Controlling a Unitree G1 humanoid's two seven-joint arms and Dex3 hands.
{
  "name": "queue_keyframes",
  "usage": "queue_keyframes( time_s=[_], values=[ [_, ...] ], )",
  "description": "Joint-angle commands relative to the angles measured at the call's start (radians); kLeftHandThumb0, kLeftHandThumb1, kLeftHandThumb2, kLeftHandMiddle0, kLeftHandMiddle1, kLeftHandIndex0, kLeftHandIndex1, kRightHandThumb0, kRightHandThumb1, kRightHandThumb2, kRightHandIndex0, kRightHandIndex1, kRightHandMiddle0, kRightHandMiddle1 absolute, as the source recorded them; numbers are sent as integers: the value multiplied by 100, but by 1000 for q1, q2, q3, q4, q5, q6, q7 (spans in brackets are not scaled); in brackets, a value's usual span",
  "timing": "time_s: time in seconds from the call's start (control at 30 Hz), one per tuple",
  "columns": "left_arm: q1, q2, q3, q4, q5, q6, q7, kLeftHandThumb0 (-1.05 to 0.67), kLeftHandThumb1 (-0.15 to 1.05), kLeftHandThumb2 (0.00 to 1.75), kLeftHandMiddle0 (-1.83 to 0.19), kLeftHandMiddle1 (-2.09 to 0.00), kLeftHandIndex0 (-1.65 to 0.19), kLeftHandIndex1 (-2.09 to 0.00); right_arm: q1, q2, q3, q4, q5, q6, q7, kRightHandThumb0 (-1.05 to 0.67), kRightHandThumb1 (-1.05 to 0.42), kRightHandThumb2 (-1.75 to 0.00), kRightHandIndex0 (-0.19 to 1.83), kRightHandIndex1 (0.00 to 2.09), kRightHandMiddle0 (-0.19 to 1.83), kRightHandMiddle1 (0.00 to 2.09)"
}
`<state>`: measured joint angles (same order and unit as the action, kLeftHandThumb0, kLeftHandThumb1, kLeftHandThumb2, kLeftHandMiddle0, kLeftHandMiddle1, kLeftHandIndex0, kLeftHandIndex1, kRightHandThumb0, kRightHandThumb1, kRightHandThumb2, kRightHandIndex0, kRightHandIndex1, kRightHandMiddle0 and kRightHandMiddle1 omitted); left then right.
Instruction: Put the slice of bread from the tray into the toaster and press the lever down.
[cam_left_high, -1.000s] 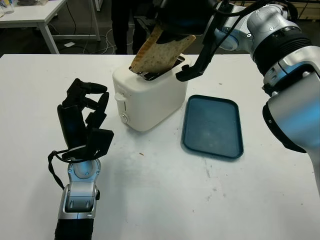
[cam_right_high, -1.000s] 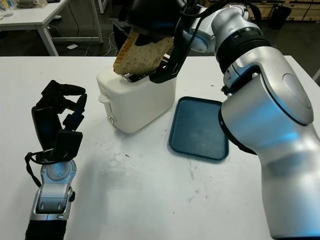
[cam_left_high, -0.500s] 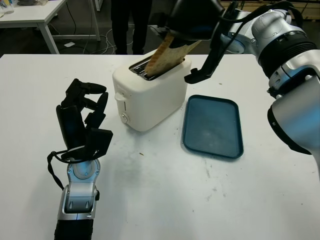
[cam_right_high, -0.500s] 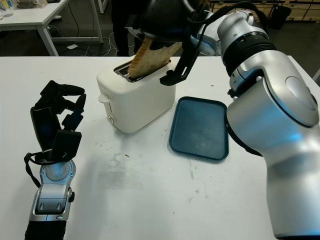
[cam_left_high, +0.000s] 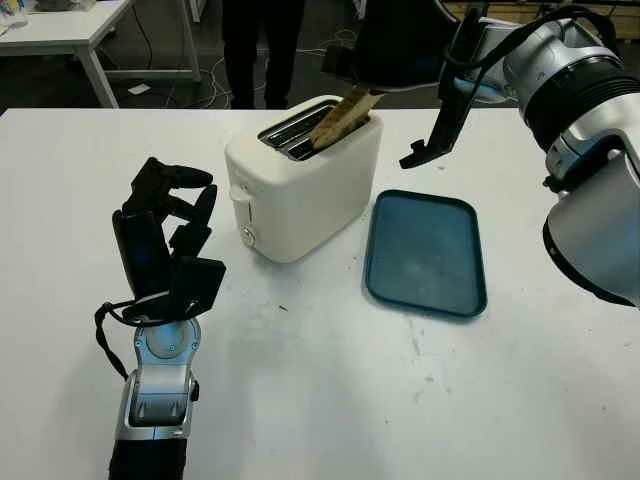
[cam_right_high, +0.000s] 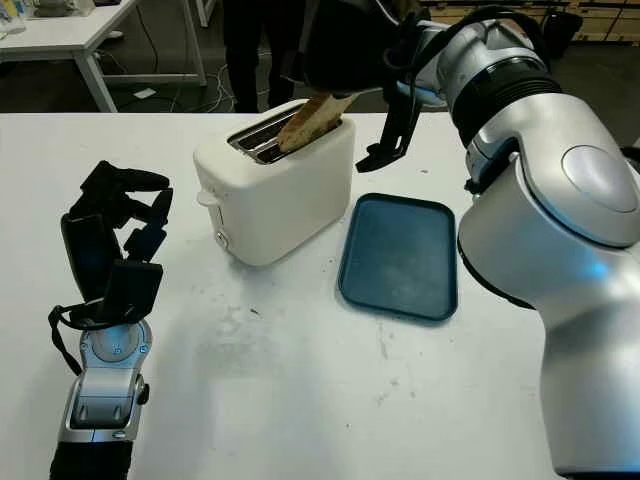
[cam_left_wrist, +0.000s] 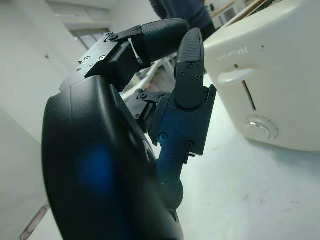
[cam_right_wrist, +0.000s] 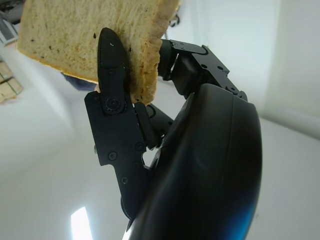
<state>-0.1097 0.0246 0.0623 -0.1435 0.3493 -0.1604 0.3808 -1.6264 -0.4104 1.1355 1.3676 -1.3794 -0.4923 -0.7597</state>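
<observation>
On the left side of the white table (cam_left_high: 330, 400), the robot's left hand (cam_left_high: 165, 235) stands upright on its silver forearm, well apart from everything else. Its black fingers (cam_left_wrist: 187, 65) are curled over towards the palm and close on nothing. From the left wrist view, the hand faces the end of the toaster, with a gap of bare table between them.

Just right of that hand, near the middle of the table, sits the cream-white plastic two-slot toaster (cam_left_high: 300, 185), set at an angle. Its white lever knob (cam_left_high: 239, 196) sits high on the near end face, with a round dial (cam_left_high: 248, 235) below it. The lever is still up, not pressed.

At the far right end of the toaster's top, the tan slice of bread (cam_left_high: 340, 117) leans tilted, its lower part down in a slot and its upper part poking out. The robot's right hand (cam_left_high: 385, 50) hovers directly above it, reaching in from the right on a silver and black arm that bends over the back of the table. The right wrist view shows black fingers (cam_right_wrist: 112, 75) pinching the slice from both faces, so the hand is grasping the bread.

Further right, the dark blue rectangular plastic tray (cam_left_high: 425, 252) lies flat on the table, just beside the toaster, with no bread in it.

Behind the table, a person's dark-clothed legs (cam_left_high: 262, 45) stand on the floor.
</observation>
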Motion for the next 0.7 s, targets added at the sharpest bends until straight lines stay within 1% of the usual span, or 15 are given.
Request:
queue_keyframes(
  time_s=[0.0, 0.03, 0.07, 0.13, 0.2, 0.33, 0.37, 0.43, 0.5, 0.6, 0.67],
  values=[
    [5, -1, 0, -11, 10, 1, 5, -45, 92, 18, -70, -161, -62, -129, 4, 13, 10, 3, -7, 24, -17, -57, -92, -49, 119, 175, 85, 175],
    [5, -1, 1, -10, 7, -2, 4, -45, 92, 17, -71, -161, -62, -129, 6, 17, 12, 3, -5, 23, -17, -57, -92, -54, 120, 175, 86, 175],
    [5, -2, 2, -10, 2, -4, 3, -44, 92, 17, -71, -162, -63, -129, 7, 22, 10, 3, 0, 18, -12, -57, -92, -55, 120, 175, 87, 175],
    [5, -2, 3, -6, -3, -10, 3, -44, 92, 17, -71, -162, -63, -130, 10, 29, -9, 4, 25, -8, 7, -56, -92, -53, 120, 175, 86, 175],
    [7, -2, 2, -8, 1, -6, 3, -45, 92, 17, -71, -162, -62, -129, 9, 36, -22, 4, 40, -21, 15, -53, -92, -46, 120, 175, 87, 175],
    [6, -5, 2, -8, -3, -7, 3, -44, 92, 17, -71, -161, -62, -129, 1, 57, -52, 1, 79, -49, 45, -52, -92, -47, 120, 175, 87, 175],
    [6, -5, 2, -9, -2, -4, 4, -44, 92, 17, -71, -161, -62, -129, 1, 63, -62, 0, 90, -56, 55, -52, -92, -44, 120, 175, 88, 175],
    [8, -4, 0, -12, 8, 0, 5, -44, 92, 18, -71, -161, -62, -129, -3, 82, -106, 1, 141, -87, 140, -52, -92, -44, 118, 175, 83, 175],
    [10, -4, -1, -12, 12, 0, 6, -44, 92, 18, -71, -161, -63, -129, -3, 98, -142, -2, 179, -106, 193, -50, -92, -40, 115, 175, 78, 175],
    [11, -6, -2, -13, 10, -3, 8, -44, 92, 18, -72, -161, -63, -128, -5, 120, -180, -9, 217, -126, 213, -48, -92, -33, 116, 175, 82, 175],
    [10, -10, -2, -16, 10, 2, 10, -44, 92, 17, -72, -162, -63, -128, -14, 133, -195, -10, 235, -136, 249, -51, -92, -35, 116, 175, 85, 175]
  ],
)
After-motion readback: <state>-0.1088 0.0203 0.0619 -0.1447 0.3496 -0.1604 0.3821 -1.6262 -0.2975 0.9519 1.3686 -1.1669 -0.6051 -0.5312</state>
